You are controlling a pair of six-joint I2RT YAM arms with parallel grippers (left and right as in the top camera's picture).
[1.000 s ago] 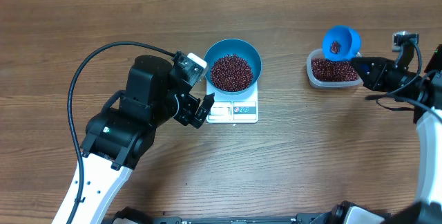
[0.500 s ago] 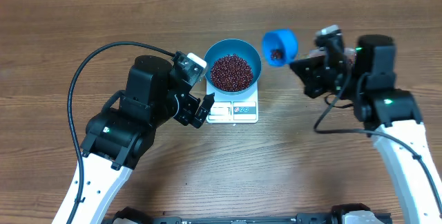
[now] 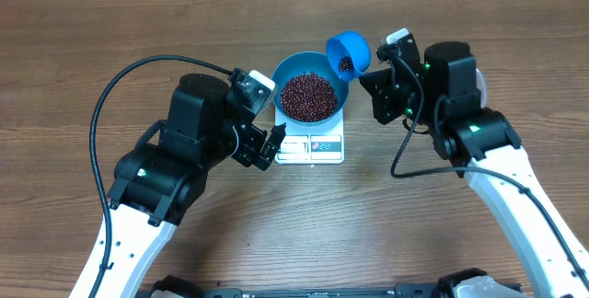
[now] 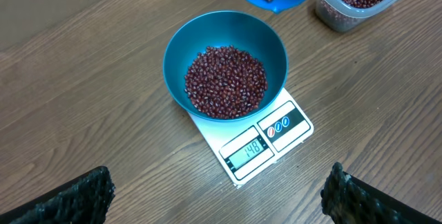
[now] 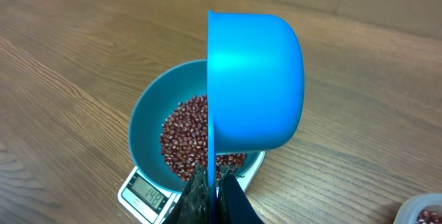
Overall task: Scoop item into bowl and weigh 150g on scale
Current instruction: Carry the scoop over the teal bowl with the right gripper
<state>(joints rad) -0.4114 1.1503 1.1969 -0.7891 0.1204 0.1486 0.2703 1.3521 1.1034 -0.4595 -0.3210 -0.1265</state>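
- Beans (image 3: 308, 96) heaped in blue bowl (image 3: 287, 68); bowl sitting on white scale (image 3: 311, 149), display reading 148.
- Right gripper (image 5: 209, 186) pinched tight on thin handle of blue scoop (image 3: 348, 51), no gap visible between fingers.
- Scoop tipped toward bowl, up over its right rim, not touching it; a few beans inside.
- Left gripper (image 3: 272, 147) just left of scale, fingers (image 4: 76, 196) spread fully wide, gripping nothing, touching nothing.
- Clear tub (image 4: 331, 16) with more beans on wooden table (image 3: 479, 13), beyond bowl in left wrist view.
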